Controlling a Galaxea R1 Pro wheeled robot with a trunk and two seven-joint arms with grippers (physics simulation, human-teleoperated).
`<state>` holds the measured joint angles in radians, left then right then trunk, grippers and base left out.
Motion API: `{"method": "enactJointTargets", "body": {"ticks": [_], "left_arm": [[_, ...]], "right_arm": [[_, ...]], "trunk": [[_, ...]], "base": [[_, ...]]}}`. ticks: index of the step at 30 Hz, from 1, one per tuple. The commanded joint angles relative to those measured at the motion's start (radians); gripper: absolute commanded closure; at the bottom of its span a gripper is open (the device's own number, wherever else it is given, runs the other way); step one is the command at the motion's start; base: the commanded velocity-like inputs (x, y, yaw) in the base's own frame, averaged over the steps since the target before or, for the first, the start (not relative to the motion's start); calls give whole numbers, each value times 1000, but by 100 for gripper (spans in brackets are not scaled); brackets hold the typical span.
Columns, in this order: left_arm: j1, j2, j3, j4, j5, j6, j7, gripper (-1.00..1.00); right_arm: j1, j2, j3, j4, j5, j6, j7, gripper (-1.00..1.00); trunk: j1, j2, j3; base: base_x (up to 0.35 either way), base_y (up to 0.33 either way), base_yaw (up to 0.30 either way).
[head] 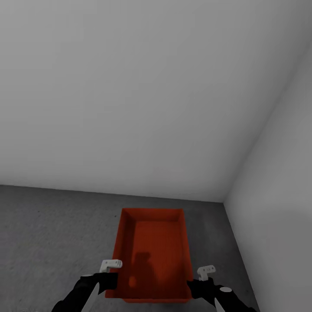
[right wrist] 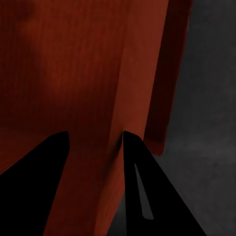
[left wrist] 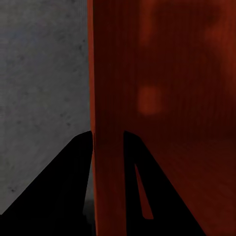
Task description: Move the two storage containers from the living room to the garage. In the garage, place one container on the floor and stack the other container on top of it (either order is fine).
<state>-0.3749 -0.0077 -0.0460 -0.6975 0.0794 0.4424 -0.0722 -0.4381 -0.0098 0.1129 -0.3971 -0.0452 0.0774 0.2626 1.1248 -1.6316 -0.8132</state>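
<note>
Left pincer: we see our left pincer (head: 112,265) at the near left corner of the bin; in the left wrist view (left wrist: 107,135) its two dark fingers straddle the bin's thin left wall, one outside and one inside, pressed against it, so it is gripping that wall.

Right pincer: our right pincer (head: 206,272) sits at the near right corner; in the right wrist view (right wrist: 94,135) one finger lies inside the bin and the other at the right wall's outer face. The fingers stand wider here, and we cannot tell for certain whether they are clamped on the wall.

Bin: the orange-red bin (head: 151,255) is an open-top rectangle held between our two arms, directly in front of us and low in the head view. Its long axis runs straight away from us toward the far wall; the short near end is between the pincers, the short far end points at the wall. Its opening faces up, and a shadow falls across its inner bottom.

Floor: the dark grey mottled floor (head: 52,234) spreads under and around the bin. We cannot tell whether the bin rests on it or hangs just above.

Walls: a plain white wall (head: 130,95) rises beyond the bin, meeting a side wall (head: 281,182) in a corner on our right.
</note>
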Motion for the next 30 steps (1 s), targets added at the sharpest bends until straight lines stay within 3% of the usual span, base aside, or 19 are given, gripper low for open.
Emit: {"method": "enactJointTargets", "body": {"ticks": [1, 20, 30], "left_arm": [[-1, -87, 2, -4, 13, 5, -8, 100], [-1, -86, 2, -3, 9, 5, -6, 100], [-1, -84, 2, -2, 8, 6, -3, 100]], "right_arm": [[1, 4, 17, 1, -5, 8, 10, 100], [1, 4, 18, 1, -5, 8, 13, 100], [1, 4, 18, 1, -5, 8, 15, 100]], "trunk": [[0, 0, -1], [0, 0, -1], [0, 0, -1]], "base": [[0, 0, 59], [0, 0, 6], [59, -128, 0]]}}
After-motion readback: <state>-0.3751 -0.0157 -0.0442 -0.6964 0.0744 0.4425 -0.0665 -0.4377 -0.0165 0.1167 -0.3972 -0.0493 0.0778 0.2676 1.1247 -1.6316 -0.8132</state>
